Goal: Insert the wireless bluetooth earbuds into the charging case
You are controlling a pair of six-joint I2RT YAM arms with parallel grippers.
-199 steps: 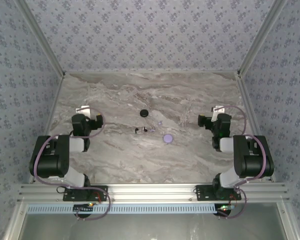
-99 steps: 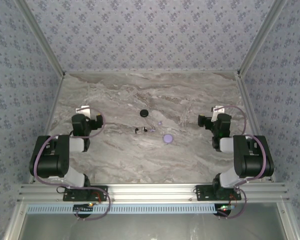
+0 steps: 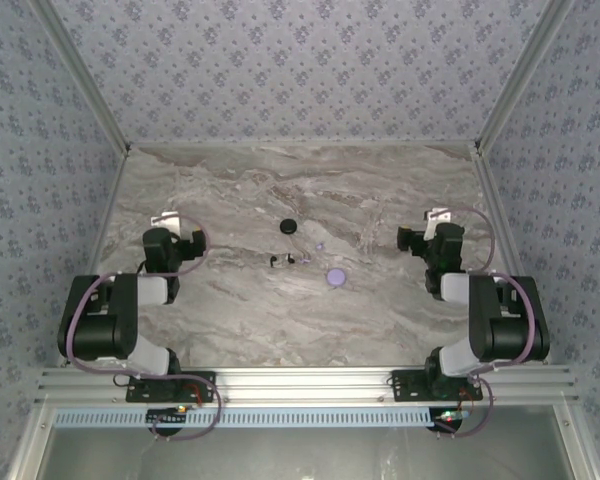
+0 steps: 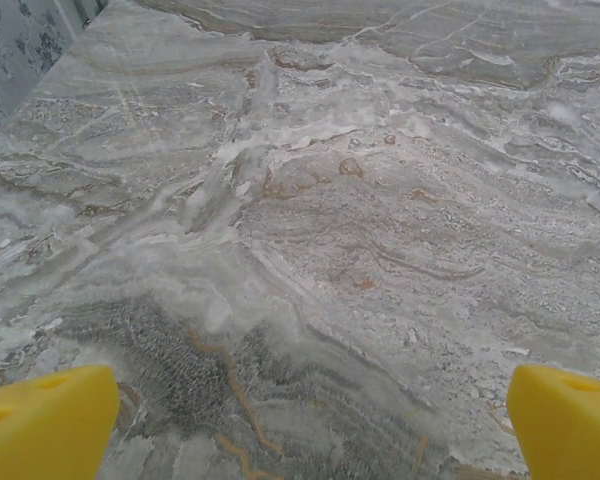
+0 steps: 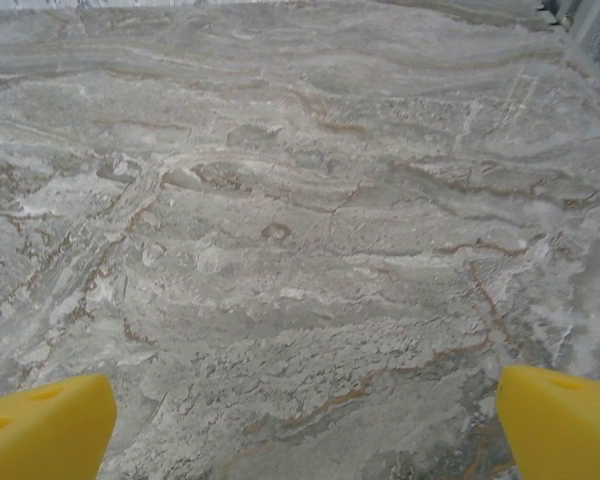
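The charging case (image 3: 289,226) is a small round black puck lying at mid-table. A little nearer, two tiny black earbuds (image 3: 273,261) (image 3: 291,260) lie side by side on the marble. My left gripper (image 3: 170,222) sits well to their left, and my right gripper (image 3: 435,222) well to their right. In the left wrist view the left gripper (image 4: 310,425) stands open, its yellow fingertips (image 4: 40,425) wide apart over bare marble. My right gripper (image 5: 305,425) is open too, yellow fingertips (image 5: 45,425) at the frame corners with nothing between them.
A pale lilac disc (image 3: 335,275) lies just right of the earbuds, and a tiny lilac bit (image 3: 320,245) sits above it. Patterned walls with metal posts close in the marble table (image 3: 230,320) on three sides.
Both arms have shifted only very slightly. The case, the earbuds and the lilac disc lie where they were.
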